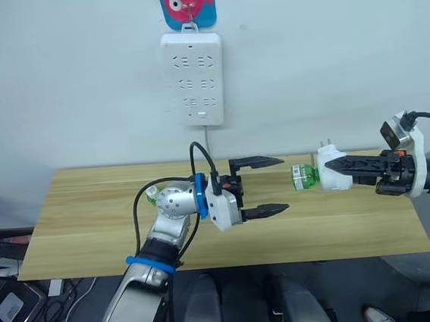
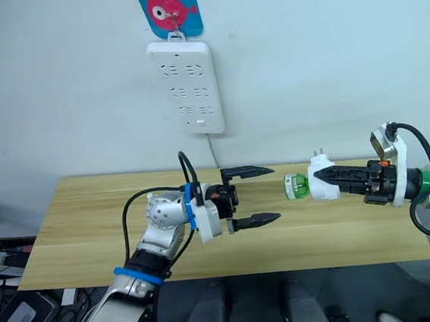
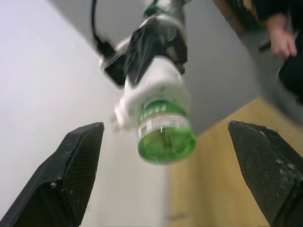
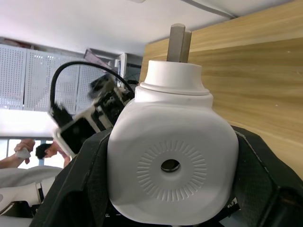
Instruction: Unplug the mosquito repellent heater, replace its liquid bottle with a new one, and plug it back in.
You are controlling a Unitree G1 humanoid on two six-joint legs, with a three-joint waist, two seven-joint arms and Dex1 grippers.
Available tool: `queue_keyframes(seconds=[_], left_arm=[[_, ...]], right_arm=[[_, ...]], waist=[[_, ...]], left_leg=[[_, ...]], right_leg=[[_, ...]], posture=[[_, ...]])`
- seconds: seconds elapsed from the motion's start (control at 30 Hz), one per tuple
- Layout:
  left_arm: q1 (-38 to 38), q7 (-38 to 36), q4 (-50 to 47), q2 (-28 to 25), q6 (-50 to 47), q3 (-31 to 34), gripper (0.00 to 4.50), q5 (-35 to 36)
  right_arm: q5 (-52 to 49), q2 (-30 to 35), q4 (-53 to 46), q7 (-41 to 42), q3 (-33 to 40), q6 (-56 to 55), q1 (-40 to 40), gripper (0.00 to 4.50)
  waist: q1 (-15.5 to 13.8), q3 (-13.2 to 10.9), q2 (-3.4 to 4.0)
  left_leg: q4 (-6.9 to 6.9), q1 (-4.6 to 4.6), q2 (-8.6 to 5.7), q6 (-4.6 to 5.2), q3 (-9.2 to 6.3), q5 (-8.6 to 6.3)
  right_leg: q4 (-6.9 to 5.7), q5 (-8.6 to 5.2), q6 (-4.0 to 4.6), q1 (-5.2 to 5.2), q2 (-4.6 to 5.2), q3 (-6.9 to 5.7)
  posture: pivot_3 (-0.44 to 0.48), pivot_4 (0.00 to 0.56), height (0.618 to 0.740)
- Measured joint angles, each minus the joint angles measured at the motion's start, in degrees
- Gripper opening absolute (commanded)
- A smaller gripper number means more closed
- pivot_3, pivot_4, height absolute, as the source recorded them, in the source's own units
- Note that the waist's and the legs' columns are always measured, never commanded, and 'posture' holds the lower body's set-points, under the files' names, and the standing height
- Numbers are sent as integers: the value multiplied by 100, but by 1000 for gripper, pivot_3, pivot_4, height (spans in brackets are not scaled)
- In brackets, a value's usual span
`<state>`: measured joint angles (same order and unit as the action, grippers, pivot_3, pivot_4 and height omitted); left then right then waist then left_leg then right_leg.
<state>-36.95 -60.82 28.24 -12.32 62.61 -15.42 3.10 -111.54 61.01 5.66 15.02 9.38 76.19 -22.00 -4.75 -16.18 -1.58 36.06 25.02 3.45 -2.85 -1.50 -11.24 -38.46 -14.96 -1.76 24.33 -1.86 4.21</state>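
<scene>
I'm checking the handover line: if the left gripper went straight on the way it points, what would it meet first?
Most likely the green liquid bottle, bottom first. It sticks out of the mosquito repellent heater that the right gripper holds, facing the open left gripper. Depth alignment is uncertain.

At mid-right of the frame, the right gripper (image 2: 324, 175) clamps the white mosquito repellent heater (image 2: 324, 183), its green liquid bottle (image 2: 297, 186) pointing at the left gripper (image 2: 257, 195), jaws spread, above the bench (image 2: 91, 218).

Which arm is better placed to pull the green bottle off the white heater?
Left. Its claw is open and faces the small translucent green bottle, while the right claw is shut on the rounded white plastic heater.
</scene>
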Motion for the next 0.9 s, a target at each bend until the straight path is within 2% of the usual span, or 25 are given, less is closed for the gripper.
queue_keyframes(seconds=[0.2, 0.37, 0.63, 0.73, 0.9], left_arm=[[-376, 933, 907, 148, 913, 8, 4465, -914], [-450, 1636, 1120, 142, 1083, -8, 4465, -1467], [-531, 2373, 1275, 111, 1062, -177, 4465, -1942], [-574, 2560, 1277, 89, 1062, -259, 3829, -2039], [-601, 2782, 1290, 17, 1051, -424, 2282, -2134]], right_arm=[[0, -181, -38, -36, -3, 66, -95, 3028], [0, -226, -94, -35, -2, 81, -95, 3028], [0, -269, -99, -30, 0, 92, -95, 3028], [0, -269, -103, -20, 0, 130, -104, 3028], [8, -269, -104, -2, -1, 177, -143, 3028]], waist=[[4, 0, 0], [14, 0, 0], [16, 0, 0], [16, 0, 0], [17, 0, 0]], left_leg=[[-1, 1, 0, 8, -3, -4], [2, -3, 1, 8, -4, -4], [3, -6, 1, 8, -3, -4], [2, -6, 1, 8, -4, -4], [3, -7, 2, 7, -4, -4]], right_leg=[[-3, 2, 2, 0, -1, -5], [-12, 0, -1, 0, -1, -6], [-16, 0, -2, -1, -2, -6], [-16, 1, -1, -1, -2, -7], [-18, 0, -1, -1, -3, -7]], posture=[[194, 269, 740], [189, 269, 740], [187, 271, 740], [188, 272, 740], [188, 272, 740]])
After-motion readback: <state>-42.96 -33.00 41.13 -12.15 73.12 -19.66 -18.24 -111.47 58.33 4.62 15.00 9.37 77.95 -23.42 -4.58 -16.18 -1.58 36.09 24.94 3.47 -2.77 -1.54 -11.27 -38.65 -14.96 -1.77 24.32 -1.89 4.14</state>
